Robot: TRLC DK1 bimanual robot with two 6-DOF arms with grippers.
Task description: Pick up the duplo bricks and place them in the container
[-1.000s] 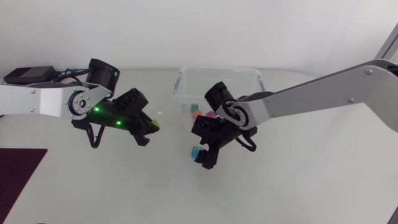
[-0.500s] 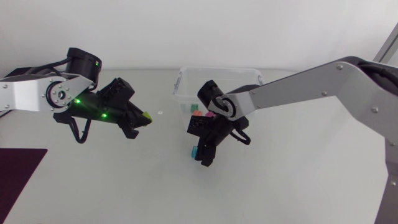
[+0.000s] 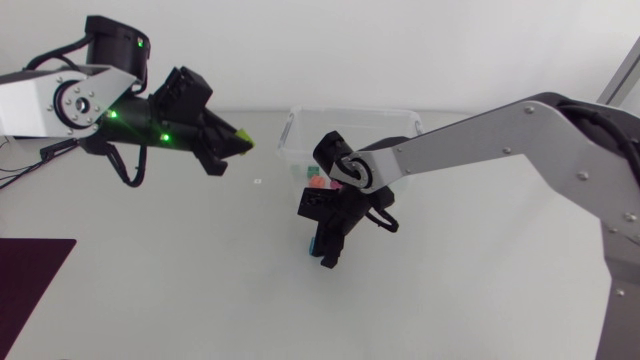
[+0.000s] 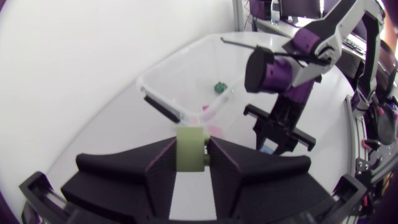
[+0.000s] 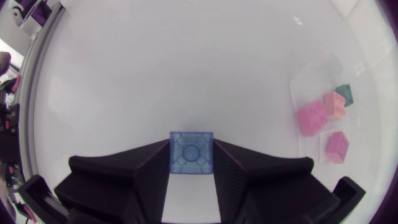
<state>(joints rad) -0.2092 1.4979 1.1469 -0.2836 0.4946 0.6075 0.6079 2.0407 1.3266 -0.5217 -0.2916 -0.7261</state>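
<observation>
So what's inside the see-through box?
Inside the container you can see a pink brick, another pink brick, an orange brick and a teal brick. From above, the right arm covers part of it, so more could hide there.

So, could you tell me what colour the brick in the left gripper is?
Light yellow-green; the brick shows best in the left wrist view.
</observation>
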